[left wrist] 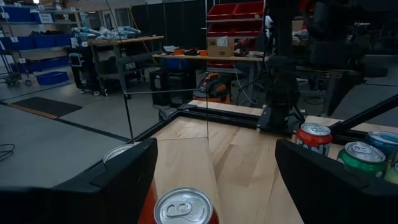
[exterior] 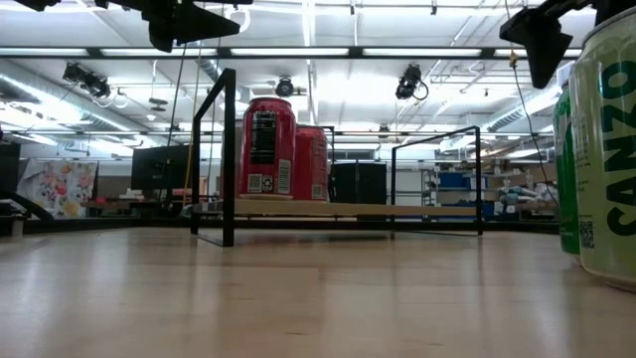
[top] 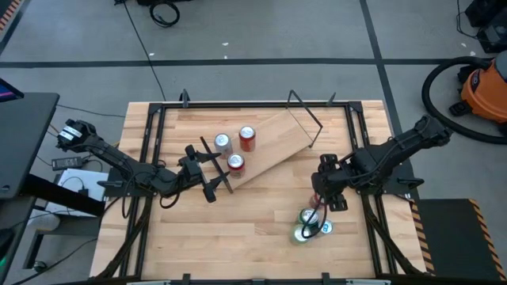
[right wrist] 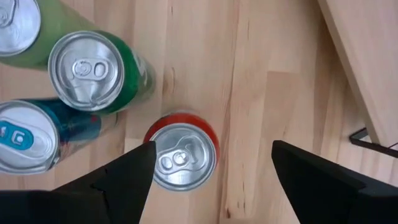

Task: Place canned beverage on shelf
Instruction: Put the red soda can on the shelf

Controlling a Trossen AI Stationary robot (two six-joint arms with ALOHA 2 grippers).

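Currently targeting the red aluminium drinks can with a silver top (right wrist: 180,155), standing upright on the butcher-block surface (top: 238,237), apart from the shelf. Hovering the right claw (right wrist: 212,149) straight above it, fingers spread wide and gripping nothing, the lid showing between them, nearer one finger. Crowding it on one side: a dark green can (right wrist: 93,71), a teal can (right wrist: 34,140) and a pale green can (right wrist: 18,22), near it but seemingly not touching. Lying toward the surface's centre from this claw: the light-wood plank shelf with thin black rod ends (top: 273,142), set diagonally, already carrying three cans (top: 235,162) at its far end, its near half bare. Parking the left claw (top: 214,170) by that loaded end, likewise spread wide and empty. Judging the right arm far nearer. Probably calling next for a straight descent along the can's vertical long axis, then a short carry toward the bare end.
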